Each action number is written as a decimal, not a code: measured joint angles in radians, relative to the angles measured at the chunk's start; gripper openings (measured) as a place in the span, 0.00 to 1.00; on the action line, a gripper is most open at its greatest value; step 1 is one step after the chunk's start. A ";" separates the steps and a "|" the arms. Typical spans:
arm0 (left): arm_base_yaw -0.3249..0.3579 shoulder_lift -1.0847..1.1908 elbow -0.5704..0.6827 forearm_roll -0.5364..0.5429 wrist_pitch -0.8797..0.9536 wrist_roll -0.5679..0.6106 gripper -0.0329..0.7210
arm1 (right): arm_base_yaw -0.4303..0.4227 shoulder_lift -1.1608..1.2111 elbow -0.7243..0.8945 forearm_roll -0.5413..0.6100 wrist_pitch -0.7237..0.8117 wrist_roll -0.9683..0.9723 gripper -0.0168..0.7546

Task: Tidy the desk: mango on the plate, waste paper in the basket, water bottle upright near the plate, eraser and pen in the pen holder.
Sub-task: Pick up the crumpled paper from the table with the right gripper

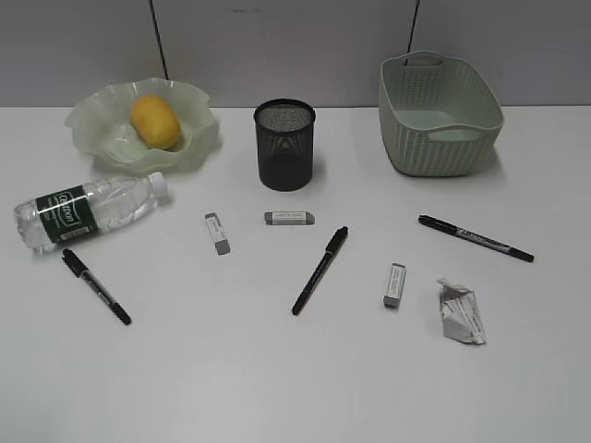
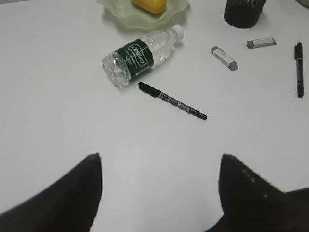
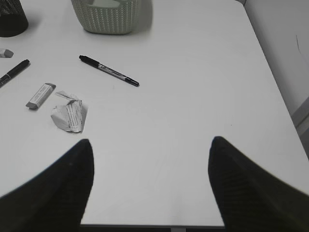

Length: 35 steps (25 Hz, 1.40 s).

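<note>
The mango lies in the plate at the back left. The water bottle lies on its side in front of the plate. The pen holder stands at the back middle and the basket at the back right. The waste paper lies at the front right. Three erasers and three black pens lie on the desk. My left gripper and right gripper are open and empty above the desk's near side; neither shows in the exterior view.
A grey partition wall runs behind the desk. The desk's right edge and near edge show in the right wrist view.
</note>
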 joint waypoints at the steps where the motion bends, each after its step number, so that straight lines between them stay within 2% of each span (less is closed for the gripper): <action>1: 0.000 0.000 0.005 0.000 0.003 0.001 0.80 | 0.000 0.000 0.000 0.005 0.000 0.000 0.78; 5: 0.000 0.000 0.006 0.000 0.003 0.002 0.79 | 0.000 0.078 -0.014 0.041 -0.027 0.000 0.78; 8: 0.000 0.000 0.006 0.000 0.003 0.002 0.79 | 0.000 0.197 -0.038 0.046 -0.107 0.000 0.78; 15: 0.000 0.000 0.006 -0.006 0.003 0.002 0.79 | -0.001 0.587 -0.102 0.049 -0.264 0.000 0.78; 20: 0.000 0.000 0.006 -0.006 0.003 0.002 0.79 | -0.001 0.874 -0.115 0.122 -0.377 0.004 0.78; 28: 0.000 0.000 0.006 -0.007 0.003 0.002 0.79 | 0.011 1.265 -0.228 0.141 -0.332 -0.010 0.78; 31: 0.000 0.000 0.006 -0.007 0.003 0.002 0.78 | 0.055 1.342 -0.282 0.140 -0.301 0.000 0.78; 35: 0.000 0.000 0.006 -0.008 0.003 0.002 0.78 | 0.155 1.399 -0.336 0.140 -0.296 0.069 0.78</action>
